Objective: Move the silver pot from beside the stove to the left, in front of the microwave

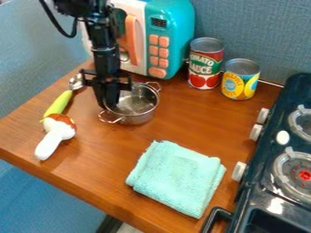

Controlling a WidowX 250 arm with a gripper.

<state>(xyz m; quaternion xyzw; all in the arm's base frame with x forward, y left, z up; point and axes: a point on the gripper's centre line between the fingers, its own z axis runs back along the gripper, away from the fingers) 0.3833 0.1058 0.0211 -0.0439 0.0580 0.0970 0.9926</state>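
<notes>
The black gripper [109, 100] hangs pointing down at the left side of a small metal pot [140, 107], overlapping its rim; whether it touches the pot is unclear. The pot stands upright on the wooden table, one wire handle toward the front left and the other toward the back right. Left of the gripper lies a spoon-like utensil with a green handle [59, 102] and a metal head. A white and brown toy mushroom [55, 135] lies in front of it. Farther forward is a folded mint-green cloth [176, 177].
A teal and white toy microwave [171, 27] stands behind the pot. To its right are a tomato sauce can [205, 63] and a shorter yellow-labelled can [240, 80]. A dark toy stove [267, 182] with burners and knobs borders the table's right side.
</notes>
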